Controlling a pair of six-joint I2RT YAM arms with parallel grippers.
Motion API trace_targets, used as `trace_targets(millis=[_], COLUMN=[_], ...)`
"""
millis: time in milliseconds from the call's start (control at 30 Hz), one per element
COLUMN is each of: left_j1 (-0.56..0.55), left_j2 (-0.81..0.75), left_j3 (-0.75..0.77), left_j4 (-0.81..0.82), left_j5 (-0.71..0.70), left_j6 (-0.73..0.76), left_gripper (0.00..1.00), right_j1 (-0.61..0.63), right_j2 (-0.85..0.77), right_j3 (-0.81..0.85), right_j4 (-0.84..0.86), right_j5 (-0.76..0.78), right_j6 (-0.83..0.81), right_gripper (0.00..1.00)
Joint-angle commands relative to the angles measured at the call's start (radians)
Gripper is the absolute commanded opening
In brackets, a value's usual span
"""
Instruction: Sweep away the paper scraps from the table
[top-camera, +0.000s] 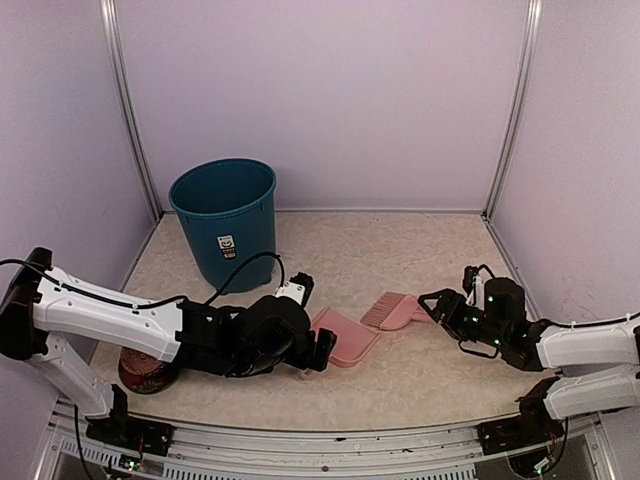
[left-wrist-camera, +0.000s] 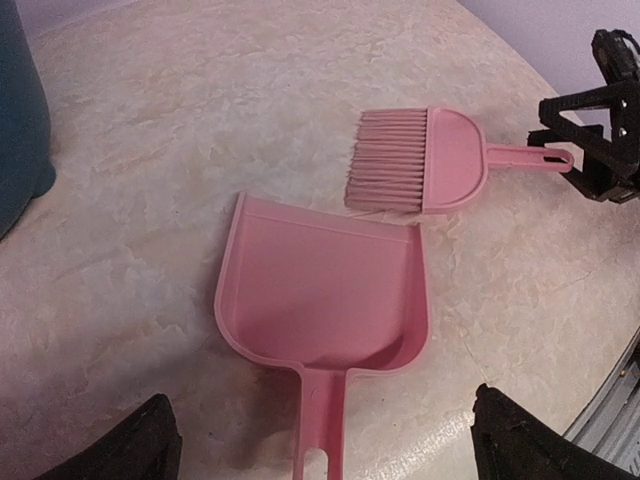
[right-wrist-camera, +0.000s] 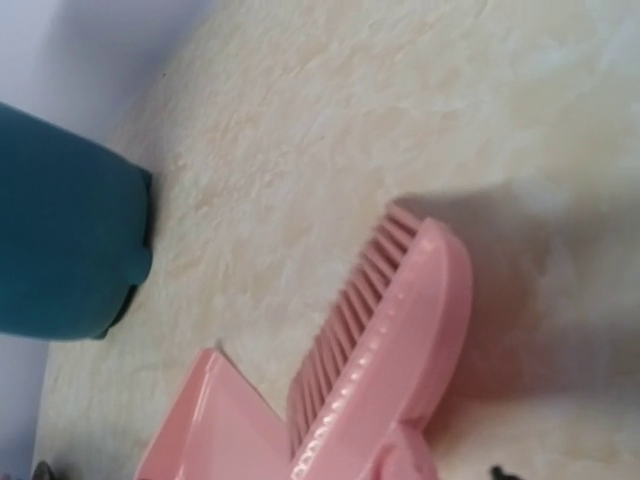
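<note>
No paper scraps show on the beige marbled table (top-camera: 400, 250) in any view. A pink dustpan (top-camera: 346, 337) lies flat and empty at the front centre, with a pink brush (top-camera: 393, 310) just to its right. My left gripper (top-camera: 318, 352) is open at the left side of the dustpan. In the left wrist view its fingertips (left-wrist-camera: 150, 440) stand wide apart on either side of the dustpan handle (left-wrist-camera: 325, 420) without touching it. My right gripper (top-camera: 432, 303) is open at the tip of the brush handle (left-wrist-camera: 530, 157). The right wrist view shows the brush (right-wrist-camera: 400, 340) close up; its own fingers are out of frame.
A tall teal bin (top-camera: 225, 215) stands at the back left. A bowl with a red patterned ball (top-camera: 145, 372) sits at the front left, partly under my left arm. Lilac walls and a metal frame edge the table.
</note>
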Motion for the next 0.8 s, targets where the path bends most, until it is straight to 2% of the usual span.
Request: trace_targets(millis=[0,400,767], left_j1=[0.02,0.073,0.124], left_j2=[-0.056,-0.164,-0.303], left_j3=[-0.02,-0.039,-0.035], left_j4=[0.009,-0.015,-0.065], left_j5=[-0.017,-0.008,-0.026], left_j6=[-0.007,-0.012,0.002], left_gripper=[0.99,0.99,0.99], right_j1=[-0.005,-0.005,-0.005], right_j2=[-0.077,-0.284,-0.295], right_j3=[-0.019,0.032,0.175], right_j4=[-0.099,-0.439,-0.598], right_j5=[0.071,0.286,0.431], right_j6=[-0.028,-0.116,-0.275], right_gripper=[0.73,0.79,0.83])
